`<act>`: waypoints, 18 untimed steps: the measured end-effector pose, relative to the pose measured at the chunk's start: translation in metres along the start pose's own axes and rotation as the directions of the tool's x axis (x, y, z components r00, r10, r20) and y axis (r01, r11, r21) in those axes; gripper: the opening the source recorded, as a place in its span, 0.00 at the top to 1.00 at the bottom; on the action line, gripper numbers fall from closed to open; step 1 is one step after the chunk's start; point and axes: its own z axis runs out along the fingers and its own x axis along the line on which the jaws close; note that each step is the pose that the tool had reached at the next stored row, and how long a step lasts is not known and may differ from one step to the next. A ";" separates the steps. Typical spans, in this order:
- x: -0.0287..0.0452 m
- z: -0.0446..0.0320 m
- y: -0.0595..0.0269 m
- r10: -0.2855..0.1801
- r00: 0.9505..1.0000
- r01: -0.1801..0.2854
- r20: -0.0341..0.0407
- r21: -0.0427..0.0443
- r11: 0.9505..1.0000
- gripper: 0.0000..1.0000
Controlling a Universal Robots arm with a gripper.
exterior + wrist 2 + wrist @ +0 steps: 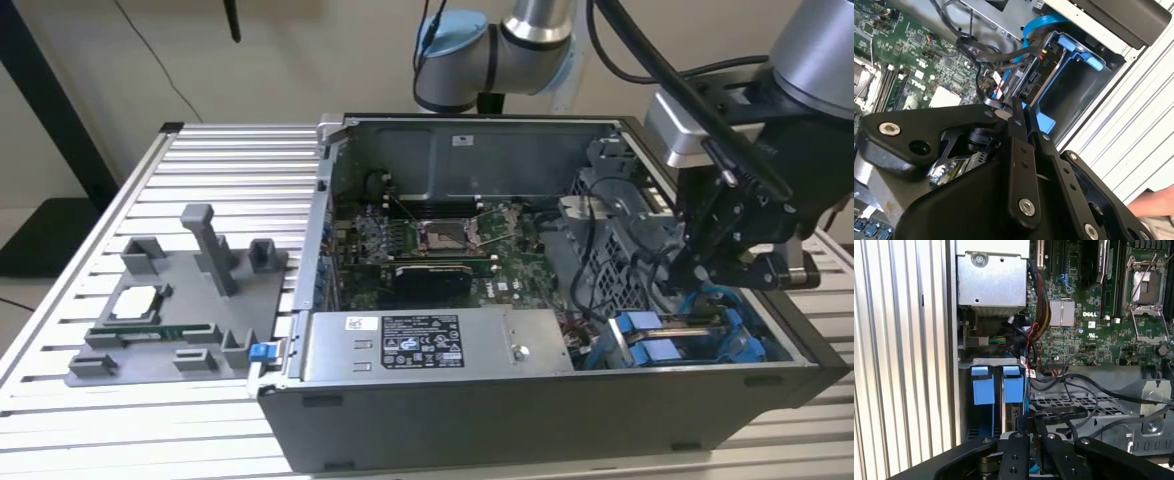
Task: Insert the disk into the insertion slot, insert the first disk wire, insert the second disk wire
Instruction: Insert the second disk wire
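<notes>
Looking down past the end effector (1021, 117) in the second wrist view, we note its fingers drawn together on a thin black wire (1004, 62), close by the drive bays. Just beyond, the disk (1026, 82) sits in its blue carrier inside the insertion slot (1069, 87), connector edge facing us. We judge the wire limp and light, its plug stiff and small, best taken at the plug body, not the cable. In the exterior view the end effector (707, 265) hangs over the bays' blue tabs (654, 335); farther off lie the motherboard (441, 235) and the ribbed bench (174, 410).
</notes>
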 end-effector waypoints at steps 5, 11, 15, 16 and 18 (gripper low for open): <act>0.0004 0.0036 0.0002 0.000 1.000 0.000 -0.008 -0.001 1.000 1.00; 0.0016 0.0123 0.0001 -0.001 1.000 0.001 -0.013 -0.002 1.000 1.00; 0.0023 0.0190 0.0002 -0.001 1.000 0.001 -0.012 -0.002 1.000 1.00; 0.0025 0.0200 0.0002 -0.001 1.000 0.001 -0.012 -0.002 1.000 1.00; 0.0026 0.0214 -0.0007 -0.001 1.000 0.001 -0.011 -0.002 1.000 1.00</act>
